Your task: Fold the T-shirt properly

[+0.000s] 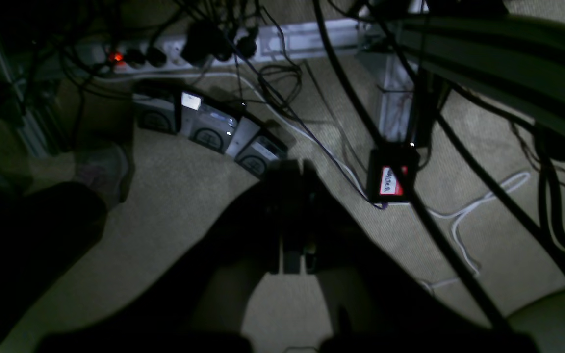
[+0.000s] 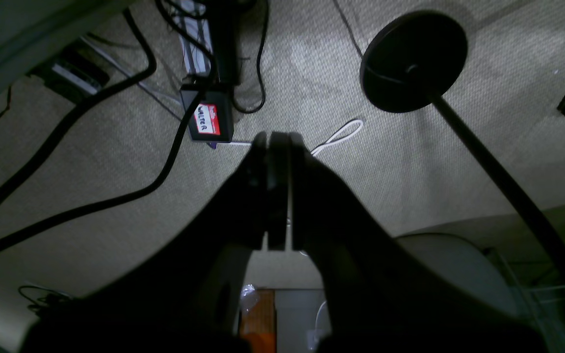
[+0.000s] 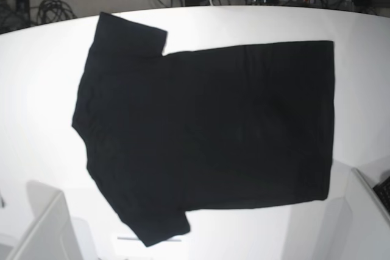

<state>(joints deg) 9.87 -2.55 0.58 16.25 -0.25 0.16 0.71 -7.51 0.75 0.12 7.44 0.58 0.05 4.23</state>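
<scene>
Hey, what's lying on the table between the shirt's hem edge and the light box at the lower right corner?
Nothing: in the base view, the strip between the T-shirt hem and the light box is bare white table.

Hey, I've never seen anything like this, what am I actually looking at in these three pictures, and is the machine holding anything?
This is a robot with two arms. The base picture looks straight down on a white table where a black T-shirt lies spread flat, sleeves toward the left; neither arm reaches over it. The other two pictures come from small cameras on each wrist. They look past the dark pincers at the carpeted floor, full of cables and a power strip. The left gripper and the right gripper both appear shut, with nothing visible between the fingers, so nothing is being held.
</scene>
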